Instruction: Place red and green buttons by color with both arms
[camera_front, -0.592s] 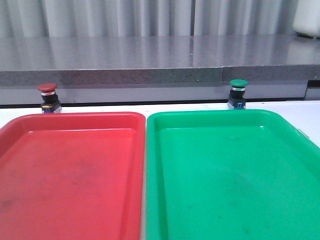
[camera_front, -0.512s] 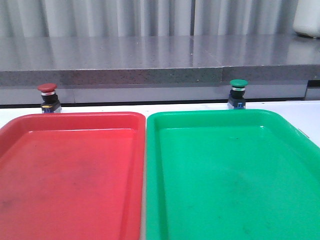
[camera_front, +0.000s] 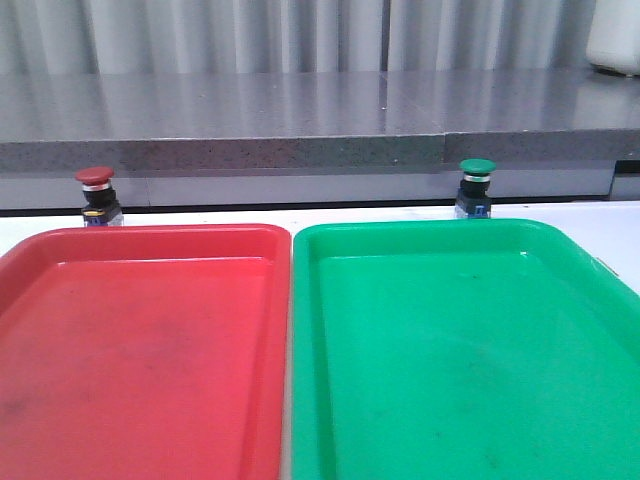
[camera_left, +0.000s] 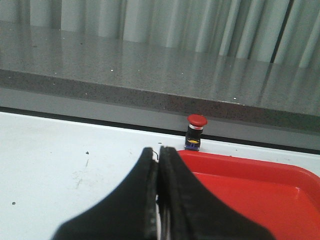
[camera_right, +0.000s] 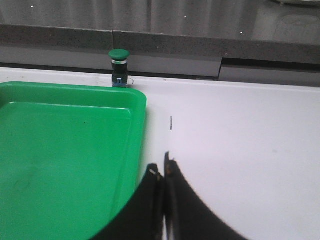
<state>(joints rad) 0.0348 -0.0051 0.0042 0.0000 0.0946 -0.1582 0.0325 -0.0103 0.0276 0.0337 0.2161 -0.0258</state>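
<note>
The red button (camera_front: 95, 192) stood upright on the white table (camera_left: 60, 150), just beyond the far rim of the red tray (camera_front: 150, 350), near that tray's far-left corner; the green button (camera_front: 476, 186) stood likewise behind the far rim of the green tray (camera_front: 460, 350), toward its right half. Both trays lay side by side, edges nearly touching, and neither held anything; each button sat just behind the tray of its own colour, which looked like a deliberate layout, so that each arm had only a short lift over one rim.

Neither arm showed in the front view. In the left wrist view the left gripper (camera_left: 158, 165) hung over bare table beside the red tray's corner, its fingers pressed together and holding nothing; the red button lay ahead of it, well apart. In the right wrist view the right gripper (camera_right: 162, 172) was also closed and empty, poised near the green tray's right rim, with the green button ahead at the far side.

The task seemed not yet begun; both claws would need to part before either could take a button, probably by its body below the cap.
</note>
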